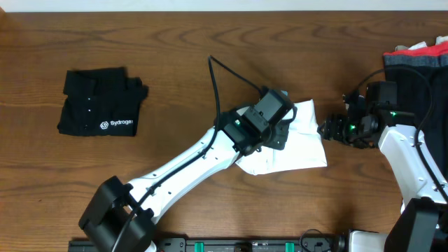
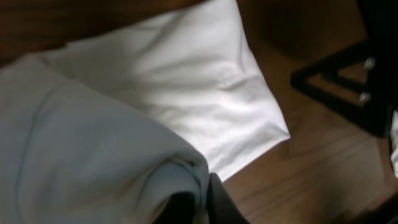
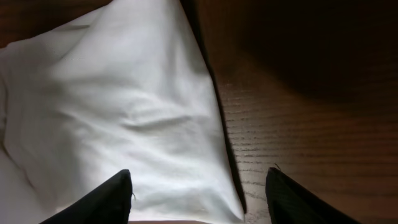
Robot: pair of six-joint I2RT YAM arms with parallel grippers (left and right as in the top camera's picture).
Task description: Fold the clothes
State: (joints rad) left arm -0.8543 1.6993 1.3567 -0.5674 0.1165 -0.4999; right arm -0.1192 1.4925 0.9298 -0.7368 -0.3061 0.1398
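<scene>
Left gripper is pinched fully closed. In its wrist view a bunched fold of the white T-shirt runs right into the fingertips, so I'd call that a grip on the cloth. The raised layer hangs over the flat part underneath.

Right gripper sits just beside the shirt's edge at centre-right of the overhead frame, jaws well apart with nothing in them. Its own camera shows a corner of the shirt lying between the two fingers on the table.

The shirt itself is in the middle of the frame, partly doubled over by the look of it. A folded black shirt is way off in the upper left, and a pile of other clothes sits upper right.

My take on doing this fold properly:
- Carry the pinched layer low and straight across so it doesn't drag the bottom layer along.
- Line the edges up before letting go.
- Use the open gripper to pin that near corner.

Pulling too high would probably just slide the whole shirt. Slow beats fast here.
</scene>
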